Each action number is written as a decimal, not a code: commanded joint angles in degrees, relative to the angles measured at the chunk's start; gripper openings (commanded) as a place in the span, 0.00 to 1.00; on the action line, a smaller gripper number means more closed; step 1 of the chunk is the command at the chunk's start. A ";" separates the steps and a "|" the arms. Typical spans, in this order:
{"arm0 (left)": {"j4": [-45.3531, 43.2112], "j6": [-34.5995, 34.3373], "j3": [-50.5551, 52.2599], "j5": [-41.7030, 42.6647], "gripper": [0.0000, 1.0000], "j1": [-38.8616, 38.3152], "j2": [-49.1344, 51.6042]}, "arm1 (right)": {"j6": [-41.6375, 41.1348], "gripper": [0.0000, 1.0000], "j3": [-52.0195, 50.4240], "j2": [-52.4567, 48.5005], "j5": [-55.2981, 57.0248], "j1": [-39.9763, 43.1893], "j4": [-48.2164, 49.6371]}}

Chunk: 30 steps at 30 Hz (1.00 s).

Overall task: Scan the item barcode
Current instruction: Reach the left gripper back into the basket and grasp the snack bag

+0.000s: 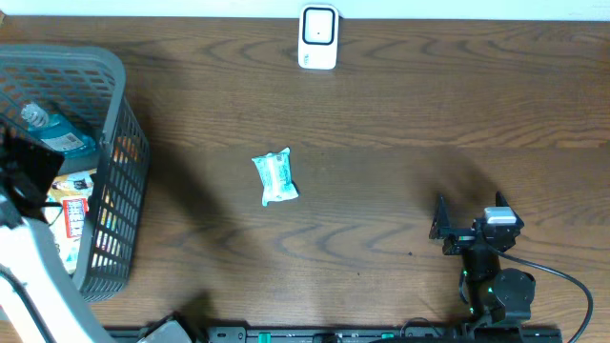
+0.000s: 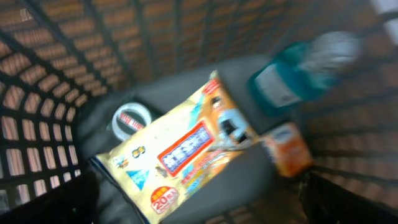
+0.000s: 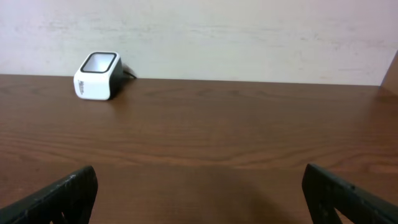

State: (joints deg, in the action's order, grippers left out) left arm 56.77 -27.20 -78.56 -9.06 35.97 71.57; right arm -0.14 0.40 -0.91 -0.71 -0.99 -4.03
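**Barely started: nothing grabbed, nothing scanned yet**

The left pincer (image 2: pixel 199 202) hangs over the basket (image 1: pixel 67 54) with its jaws wide apart and empty. The yellow packet (image 2: pixel 186 149) lies flat right under it, framed between the two fingers. There's a tape roll (image 2: pixel 132 118) just past the packet's far edge, and a blue bottle (image 2: pixel 298 71) and small orange box (image 2: pixel 287 148) over toward the other finger. My guess is the yellow packet is the pick, but there's no contact yet. A teal packet (image 1: pixel 274 178) sits out on the table (image 1: pixel 381 114), well apart from both pincers, and I can't tell if it's had its turn. The scanner (image 3: pixel 97 76) stands far ahead of the right pincer (image 3: pixel 199 177), off to its left, with nothing near it. That pincer sits well above the table, jaws spread, holding nothing. So the grab, the carry and showing the barcode are all left to do.
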 commanded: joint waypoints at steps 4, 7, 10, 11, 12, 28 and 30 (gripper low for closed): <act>-3.45 11.21 4.57 10.12 0.98 8.26 9.51 | 0.63 0.99 -0.09 0.13 -0.48 -0.50 -0.22; -4.61 16.61 6.86 10.19 0.98 8.92 14.88 | 0.66 0.99 -0.09 0.15 -0.48 -0.50 -0.22; -5.07 19.76 7.21 10.14 0.98 8.46 18.73 | 0.63 0.99 -0.09 0.15 -0.48 -0.50 -0.22; -5.44 20.13 7.21 9.90 0.98 8.48 20.02 | 0.63 0.99 -0.09 0.13 -0.48 -0.50 -0.22; -5.75 20.13 7.21 9.40 0.98 8.48 21.14 | 0.63 0.99 -0.09 0.13 -0.48 -0.50 -0.22; -4.09 20.11 7.21 7.34 0.75 7.93 37.24 | 0.63 0.99 -0.09 0.13 -0.48 -0.50 -0.22; -3.48 20.09 7.21 7.34 0.52 7.96 37.88 | 0.63 0.99 -0.09 0.15 -0.48 -0.50 -0.22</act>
State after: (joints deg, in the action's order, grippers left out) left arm 52.66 -7.31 -72.42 -2.70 44.01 105.65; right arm -0.16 0.40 -0.91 -0.71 -0.99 -4.03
